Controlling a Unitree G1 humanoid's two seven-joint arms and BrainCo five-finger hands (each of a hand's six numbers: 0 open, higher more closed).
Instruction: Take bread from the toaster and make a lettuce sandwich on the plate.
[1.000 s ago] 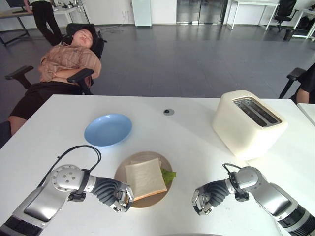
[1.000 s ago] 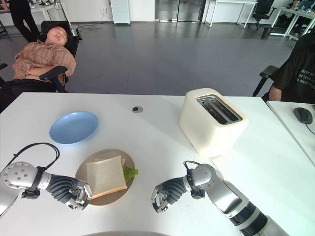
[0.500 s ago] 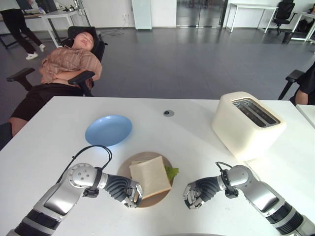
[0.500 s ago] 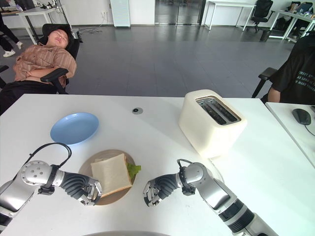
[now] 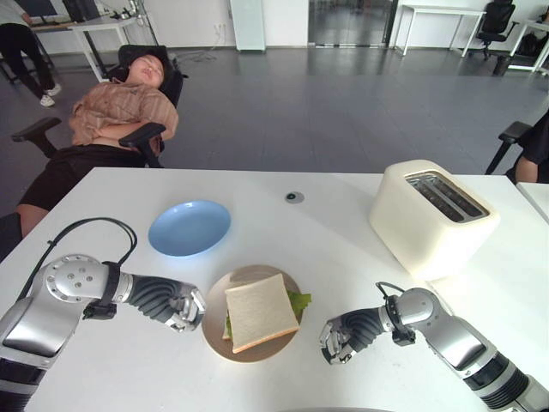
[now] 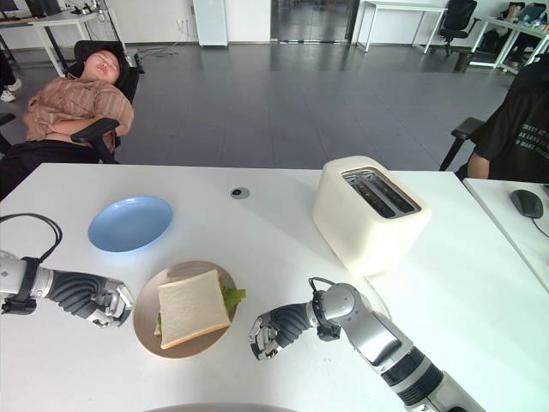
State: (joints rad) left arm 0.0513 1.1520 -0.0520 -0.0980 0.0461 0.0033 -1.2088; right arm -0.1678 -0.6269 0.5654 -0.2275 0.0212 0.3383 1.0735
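The robot's left hand (image 5: 176,306), fingers curled on nothing, is moving above the desk at the lower left of the frame, just beside the rim of the brown plate (image 5: 212,324). The right hand (image 5: 343,335), likewise clenched and empty, sits at lower centre-right, near the plate's other side but apart from it. Between them, at lower centre, a slice of bread (image 5: 260,311) lies flat on the plate with a leaf of lettuce (image 5: 299,300) poking out from under its right edge. Whether a second slice lies beneath cannot be told for certain. On the white desk (image 5: 343,253), the toaster (image 5: 431,215) stands at the right of the frame, its slots dark and apparently empty, and a blue plate (image 5: 190,227) sits bare at the left centre. The sandwich looks assembled, so the task appears to be at its closing step. The next move likely calls only for drawing both hands clear without nudging the plate.
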